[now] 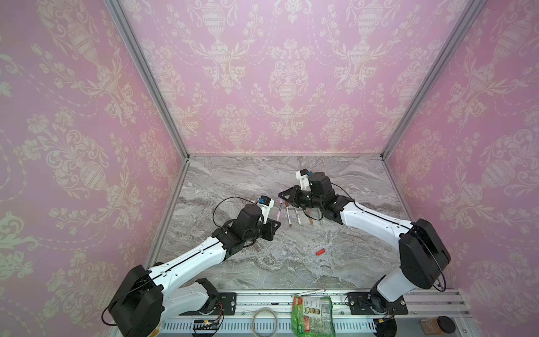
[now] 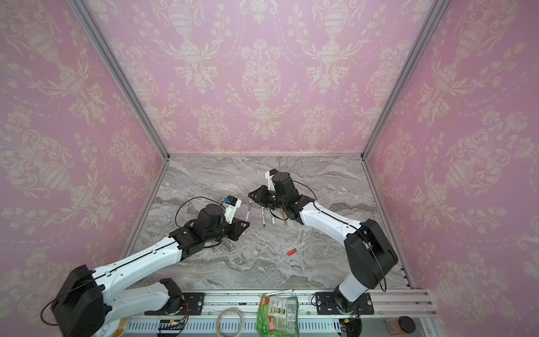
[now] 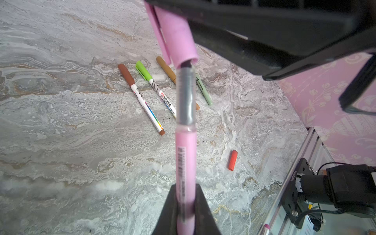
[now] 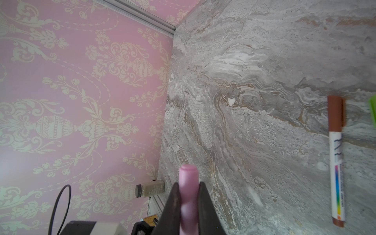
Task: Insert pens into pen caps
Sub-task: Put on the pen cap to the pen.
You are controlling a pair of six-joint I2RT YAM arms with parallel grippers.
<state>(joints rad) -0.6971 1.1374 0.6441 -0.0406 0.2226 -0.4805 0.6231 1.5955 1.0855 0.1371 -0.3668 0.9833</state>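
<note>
Left wrist: pink pen [image 3: 186, 154] before pens [image 3: 144, 104]

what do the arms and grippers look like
The left arm and right arm have white shells and black joint housings. A thin black cable loops by the left wrist. The left gripper and right gripper have black wedge-shaped fingers.

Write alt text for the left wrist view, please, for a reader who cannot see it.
The left gripper holds a pink pen, its tip at the mouth of a pink cap held by the right gripper. Behind, on a marble table, lie four capped pens and a loose red cap.
</note>
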